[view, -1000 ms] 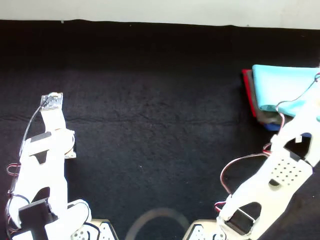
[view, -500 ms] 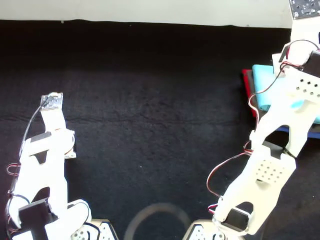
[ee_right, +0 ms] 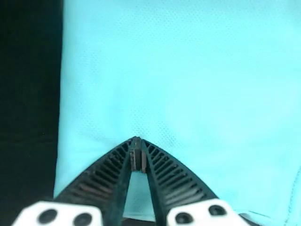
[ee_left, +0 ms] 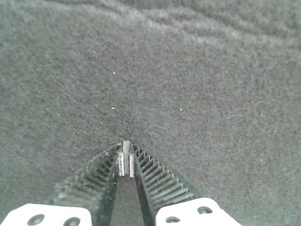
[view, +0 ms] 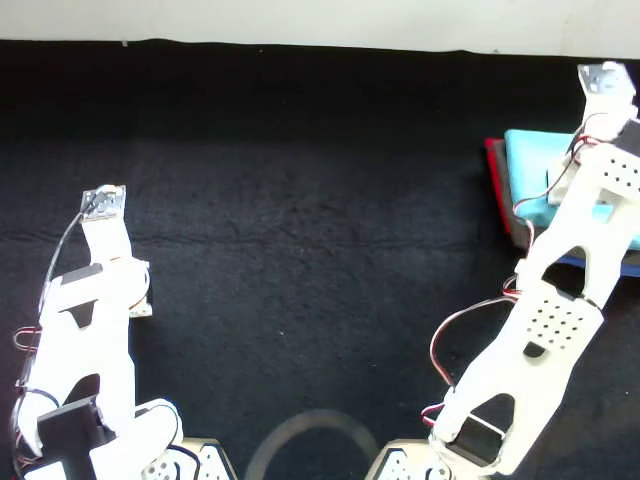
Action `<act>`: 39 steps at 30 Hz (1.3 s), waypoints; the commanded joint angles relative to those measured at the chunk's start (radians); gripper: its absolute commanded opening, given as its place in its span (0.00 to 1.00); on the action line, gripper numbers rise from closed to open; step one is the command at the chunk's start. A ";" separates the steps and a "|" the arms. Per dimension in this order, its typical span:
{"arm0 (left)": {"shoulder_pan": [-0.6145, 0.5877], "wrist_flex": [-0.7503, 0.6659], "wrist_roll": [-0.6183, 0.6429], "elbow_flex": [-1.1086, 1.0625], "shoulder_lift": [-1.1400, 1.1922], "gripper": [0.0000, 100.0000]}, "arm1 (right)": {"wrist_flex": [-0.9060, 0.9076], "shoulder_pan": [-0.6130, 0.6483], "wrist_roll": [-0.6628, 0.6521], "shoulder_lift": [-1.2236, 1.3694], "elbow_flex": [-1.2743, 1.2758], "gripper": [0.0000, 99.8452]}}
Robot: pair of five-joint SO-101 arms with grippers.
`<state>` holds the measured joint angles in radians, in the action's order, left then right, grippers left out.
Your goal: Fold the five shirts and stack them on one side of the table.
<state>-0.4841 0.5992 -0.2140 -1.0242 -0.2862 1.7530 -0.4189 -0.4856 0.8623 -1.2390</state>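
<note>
A stack of folded shirts lies at the table's right edge, with a light blue shirt (view: 535, 165) on top and red (view: 494, 170), grey and dark blue layers showing under it. My right arm stretches over this stack. In the right wrist view my right gripper (ee_right: 136, 155) is shut, empty, its tips just above the light blue shirt (ee_right: 188, 70). My left arm rests at the table's left side. The left gripper (ee_left: 125, 157) is shut with nothing in it, over bare black cloth (ee_left: 188, 70).
A black cloth (view: 300, 230) covers the whole table. A pale wall strip (view: 300, 20) runs along the far edge. Both arm bases stand at the near edge, and a faint ring mark (view: 310, 440) lies between them.
The right arm swung forward over the shirt stack, then drew back slightly and came down. The left arm has not moved.
</note>
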 commanded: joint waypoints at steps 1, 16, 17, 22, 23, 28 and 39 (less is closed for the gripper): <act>-0.001 -0.023 -0.008 -0.001 -0.024 0.01 | 0.007 -0.031 0.006 0.030 -0.010 0.01; -0.001 -0.023 -0.008 -0.001 -0.024 0.01 | 0.010 -0.047 0.006 -0.114 -0.259 0.01; -0.001 -0.023 -0.008 -0.001 -0.024 0.01 | 0.010 -0.041 0.006 -0.140 -0.266 0.01; -0.001 -0.023 -0.008 -0.001 -0.024 0.01 | 0.013 -0.016 0.005 -0.242 -0.124 0.01; -0.001 -0.025 -0.008 -0.001 -0.024 0.01 | 0.013 -0.008 0.005 -0.265 -0.068 0.01; -0.001 -0.028 -0.008 -0.001 -0.024 0.01 | 0.013 0.053 0.005 -0.444 0.291 0.01; -0.001 -0.028 -0.008 -0.001 -0.024 0.01 | -0.209 0.071 0.011 -0.608 0.852 0.01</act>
<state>-0.4841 0.5946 -0.2140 -1.0242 -0.2862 1.6072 -0.3207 -0.4826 0.3237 -0.4534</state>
